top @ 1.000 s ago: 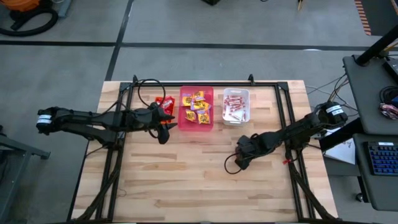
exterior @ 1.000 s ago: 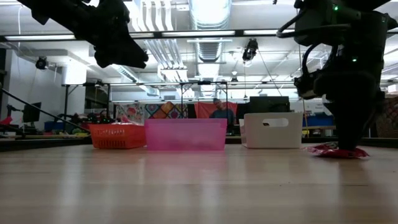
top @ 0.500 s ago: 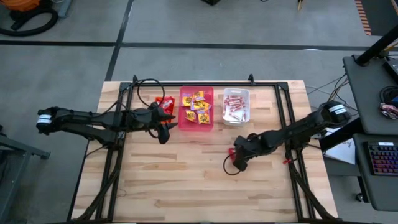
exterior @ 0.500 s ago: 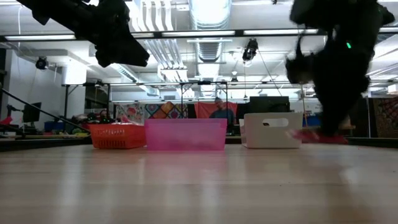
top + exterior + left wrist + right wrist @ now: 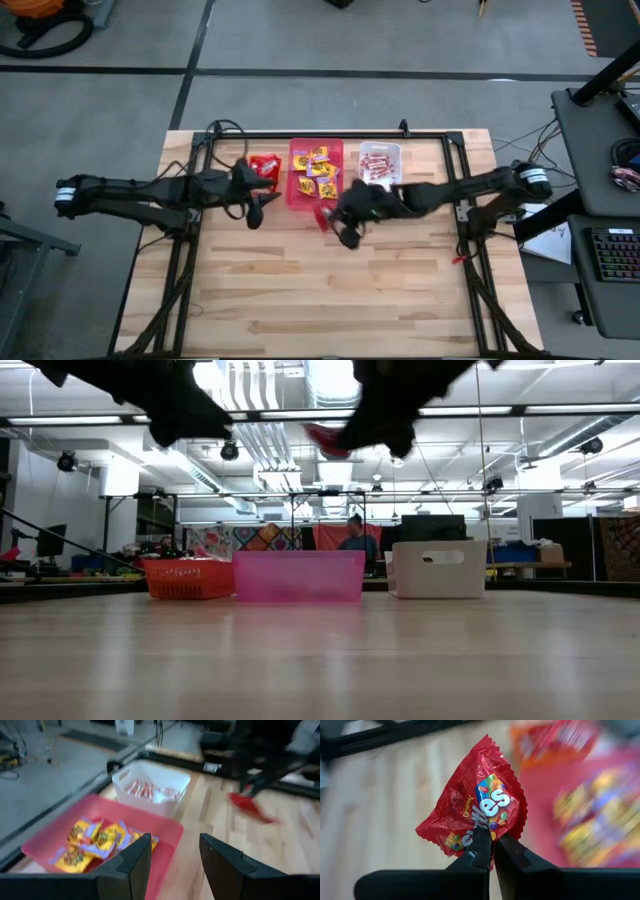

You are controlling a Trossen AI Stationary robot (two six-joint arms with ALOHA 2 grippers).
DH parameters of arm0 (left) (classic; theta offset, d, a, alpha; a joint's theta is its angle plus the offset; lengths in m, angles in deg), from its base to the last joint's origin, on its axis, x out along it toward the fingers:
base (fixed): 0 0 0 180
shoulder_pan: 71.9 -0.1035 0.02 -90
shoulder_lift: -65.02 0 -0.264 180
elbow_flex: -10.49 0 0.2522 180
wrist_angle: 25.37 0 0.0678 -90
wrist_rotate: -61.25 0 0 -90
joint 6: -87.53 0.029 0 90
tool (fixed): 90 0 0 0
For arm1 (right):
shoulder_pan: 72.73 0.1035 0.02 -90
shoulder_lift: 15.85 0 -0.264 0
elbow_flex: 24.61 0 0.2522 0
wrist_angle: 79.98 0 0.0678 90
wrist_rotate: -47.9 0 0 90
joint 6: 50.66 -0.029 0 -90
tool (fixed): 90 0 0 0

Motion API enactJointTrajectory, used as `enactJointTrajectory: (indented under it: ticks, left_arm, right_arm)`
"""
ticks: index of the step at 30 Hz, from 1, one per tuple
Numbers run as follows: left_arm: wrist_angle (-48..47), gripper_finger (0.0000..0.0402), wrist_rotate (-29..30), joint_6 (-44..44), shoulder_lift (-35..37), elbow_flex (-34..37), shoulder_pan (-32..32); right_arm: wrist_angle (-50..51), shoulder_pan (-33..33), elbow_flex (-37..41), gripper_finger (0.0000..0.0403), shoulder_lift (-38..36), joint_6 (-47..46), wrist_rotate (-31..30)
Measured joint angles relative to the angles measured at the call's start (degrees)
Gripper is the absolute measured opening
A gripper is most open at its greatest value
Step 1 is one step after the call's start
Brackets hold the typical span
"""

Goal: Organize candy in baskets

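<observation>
Three baskets stand in a row at the table's far side: an orange one (image 5: 265, 167) with red packets, a pink one (image 5: 316, 173) with yellow packets, and a white one (image 5: 380, 170) with red-and-white sticks. My right gripper (image 5: 333, 222) hangs just in front of the pink basket, shut on a red candy packet (image 5: 480, 805), high above the table in the low view (image 5: 325, 440). My left gripper (image 5: 253, 212) hovers open near the orange basket, nothing between its fingers (image 5: 175, 860). My right gripper pinches the red packet by its crimped lower edge (image 5: 487, 834) between its two fingertips (image 5: 481, 851). The fingers slant downward toward the table's left. The packet is lifted clear of the table and stands out beyond the fingertips, crumpled.
A black frame (image 5: 455, 190) runs around the table's working area. Bare wood (image 5: 330, 290) lies in front of the baskets. Cables (image 5: 225, 135) trail from the left arm near the far left corner.
My right gripper has lifted the red packet off the table at the right and carried it up and toward the table's left and far side, to just in front of the pink basket, rolling its wrist on the way. The packet now hangs clear of the table.
</observation>
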Motion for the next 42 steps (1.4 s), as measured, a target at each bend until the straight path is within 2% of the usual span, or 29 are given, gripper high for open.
enactJointTrajectory:
  ticks: [5,11,18,26,32,42]
  left_arm:
    - [-1.2,0.0151,0.0,1.3,6.4,-0.4,0.0]
    - [-5.0,0.0151,0.3,1.5,14.0,-0.3,0.0]
    - [-7.3,0.0151,2.6,2.9,19.9,-0.3,0.0]
    - [-7.9,0.0151,2.6,3.1,23.6,1.6,0.0]
    - [-8.0,0.0151,2.6,2.7,24.7,3.5,0.0]
    - [-9.4,0.0151,2.7,2.7,26.8,5.0,0.0]
  right_arm:
    - [-0.7,-5.1,-10.5,0.0009,7.8,15.0,-5.2]
    - [-4.5,-10.9,-22.3,0.0009,21.1,24.8,-5.2]
    - [-4.1,-15.1,-38.4,0.0009,37.4,27.3,-5.0]
    - [-0.6,-17.0,-54.3,0.0010,49.5,28.1,-4.1]
    - [0.6,-17.5,-58.6,0.0048,53.0,25.5,-1.7]
    - [4.6,-17.6,-58.6,0.0115,51.6,24.6,-0.8]
